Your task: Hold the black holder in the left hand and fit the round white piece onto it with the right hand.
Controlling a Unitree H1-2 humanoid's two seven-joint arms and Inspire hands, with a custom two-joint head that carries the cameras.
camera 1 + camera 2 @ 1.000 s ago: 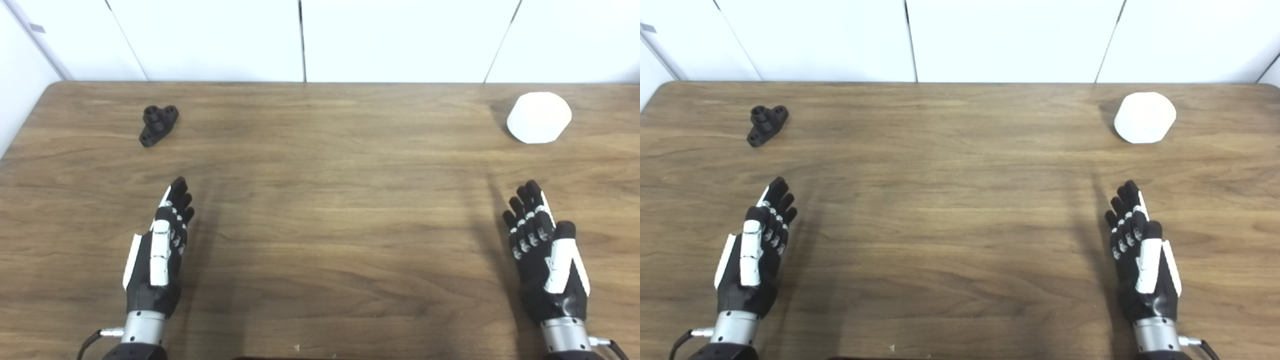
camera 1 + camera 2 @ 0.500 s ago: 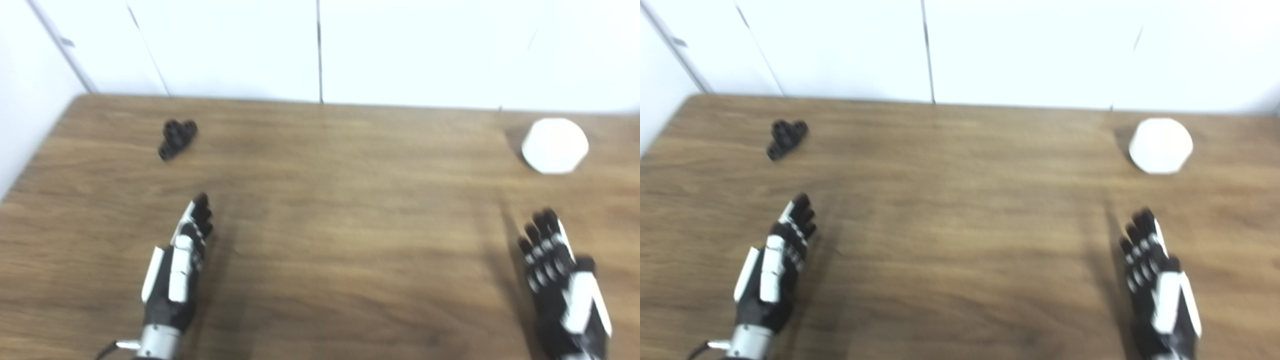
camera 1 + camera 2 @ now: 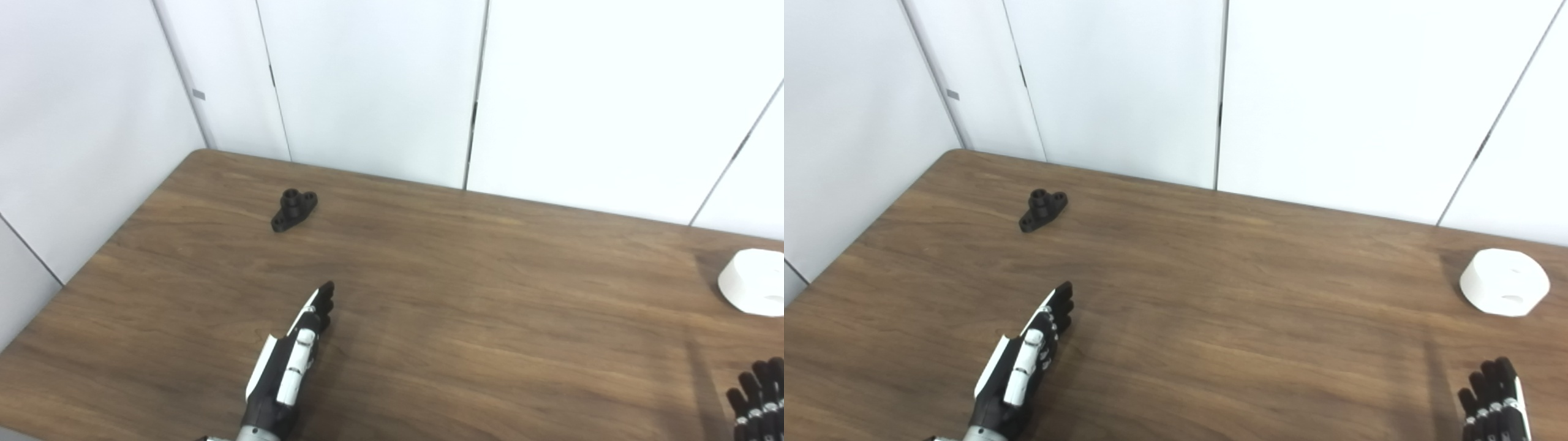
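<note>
- Black holder (image 3: 1043, 210) is sitting on the table (image 3: 1213, 294) in the upper left of my view, nothing touching it.
- White round piece (image 3: 1504, 282) is way over at the right edge.
- My left hand (image 3: 1023, 367) is low in frame, fingers out straight, empty.
- Right hand (image 3: 1494, 407) is bottom right, only its fingers showing; they're spread and hold nothing.

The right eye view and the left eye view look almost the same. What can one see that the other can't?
Only the right eye view shows the whole round white piece, with two openings in its top, and more of the right hand.

Only the left eye view shows more of the wall left of the table; there the white piece is cut by the picture's edge.

Both show the black holder lying alone far left, and the left hand open, fingers stretched out toward the holder, holding nothing.
</note>
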